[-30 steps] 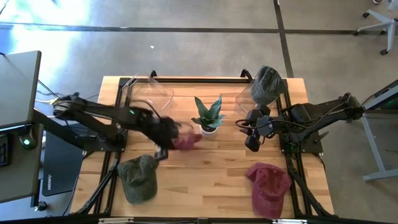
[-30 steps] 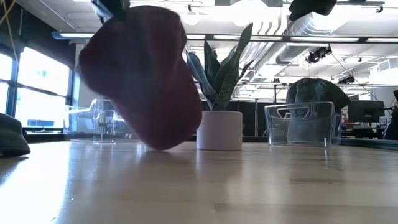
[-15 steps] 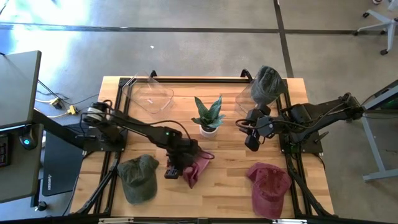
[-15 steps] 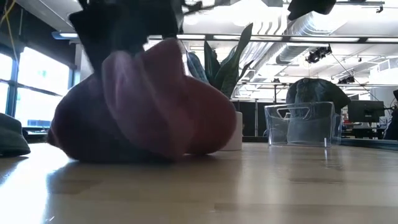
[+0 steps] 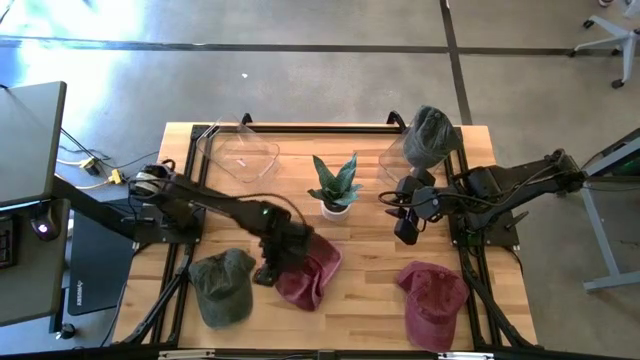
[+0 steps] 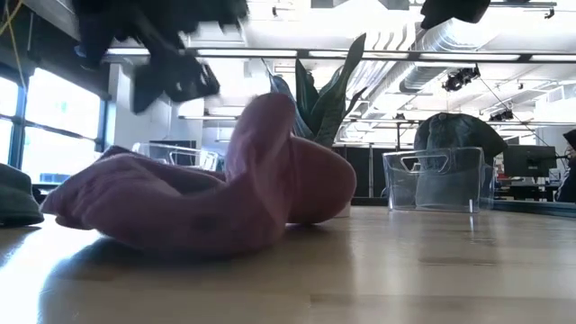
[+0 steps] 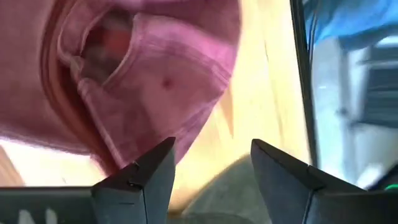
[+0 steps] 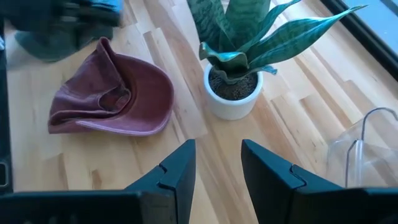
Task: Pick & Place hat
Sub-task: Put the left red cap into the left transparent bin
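A maroon hat lies crumpled on the wooden table, in front of the potted plant; it also shows in the low view and in both wrist views. My left gripper hovers just above the hat's left side, open, with nothing between its fingers. It hangs clear over the hat in the low view. My right gripper waits open right of the plant.
A green hat lies near the front left, and a second maroon hat at the front right. A potted plant stands mid-table. An empty clear bin sits at the back left; the back-right bin holds a green hat.
My left gripper has carried the maroon hat from beside the plant toward the table's near edge and down, then opened and let go. The hat, first hanging below the fingers, now lies slumped on the table, and the gripper stands a little above it.
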